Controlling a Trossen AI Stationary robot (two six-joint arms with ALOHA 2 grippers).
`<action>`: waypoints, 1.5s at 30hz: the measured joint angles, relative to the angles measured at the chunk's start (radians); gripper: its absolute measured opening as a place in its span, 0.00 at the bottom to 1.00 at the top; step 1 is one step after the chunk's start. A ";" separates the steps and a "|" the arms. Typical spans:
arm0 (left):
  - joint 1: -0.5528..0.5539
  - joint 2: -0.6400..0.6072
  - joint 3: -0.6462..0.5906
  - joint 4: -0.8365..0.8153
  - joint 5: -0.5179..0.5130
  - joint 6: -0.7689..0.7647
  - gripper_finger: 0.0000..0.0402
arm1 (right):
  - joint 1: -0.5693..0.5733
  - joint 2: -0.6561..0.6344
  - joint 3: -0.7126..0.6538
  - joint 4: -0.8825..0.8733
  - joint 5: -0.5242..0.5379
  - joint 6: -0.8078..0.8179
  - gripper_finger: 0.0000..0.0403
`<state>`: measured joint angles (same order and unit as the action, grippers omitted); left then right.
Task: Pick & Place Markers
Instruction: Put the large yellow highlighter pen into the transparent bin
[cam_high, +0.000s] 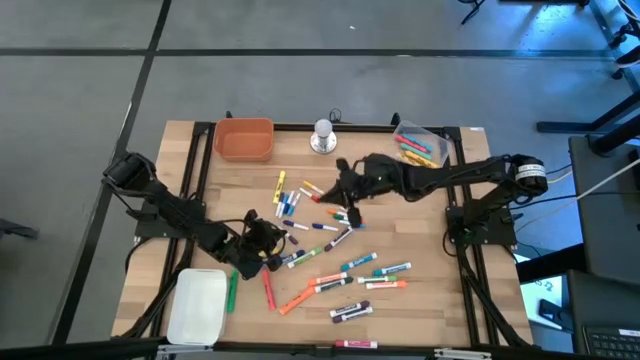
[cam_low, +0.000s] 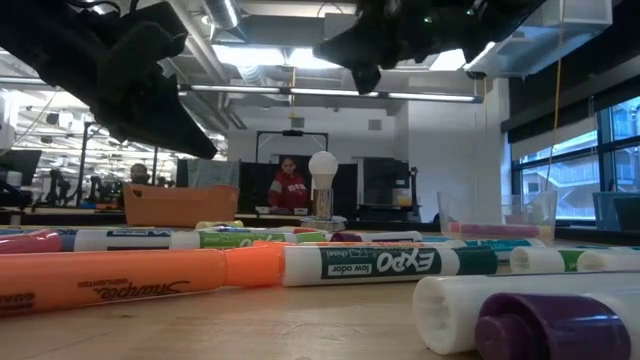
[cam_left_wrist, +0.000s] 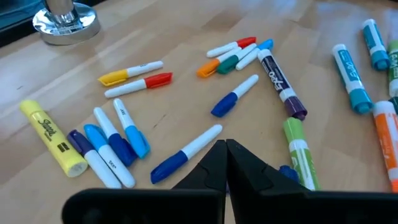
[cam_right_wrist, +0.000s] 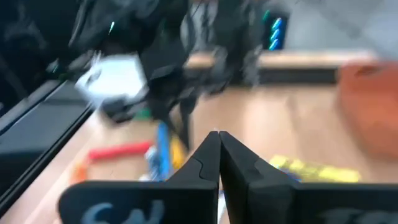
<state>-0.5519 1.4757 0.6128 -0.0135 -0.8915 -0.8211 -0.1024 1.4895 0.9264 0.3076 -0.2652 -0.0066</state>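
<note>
The table is pale wood with visible grain, smooth and lightly sheened. The markers look like smooth plastic, their barrels glossy. At twelve o'clock on the table, the silver knob is polished metal with bright reflections. At eleven o'clock, the orange bin looks matt plastic; at seven o'clock, the white tray appears smooth plastic.

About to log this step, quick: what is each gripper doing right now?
Left gripper: shut, holding nothing, above the markers.
Right gripper: shut, holding nothing, over the table's middle.
</note>
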 joint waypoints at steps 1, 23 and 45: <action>0.000 0.000 0.000 0.000 -0.009 0.000 0.00 | 0.005 0.003 0.000 -0.020 -0.001 0.000 0.01; 0.009 -0.003 0.004 -0.083 0.486 -0.170 0.01 | 0.105 0.001 0.000 -0.479 0.485 0.212 0.01; 0.070 -0.004 0.008 -0.360 0.558 -0.318 0.19 | 0.188 0.000 0.000 -0.485 0.493 0.220 0.02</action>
<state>-0.4821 1.4715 0.6205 -0.3736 -0.3332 -1.1392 0.0856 1.4891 0.9260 -0.1770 0.2276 0.2137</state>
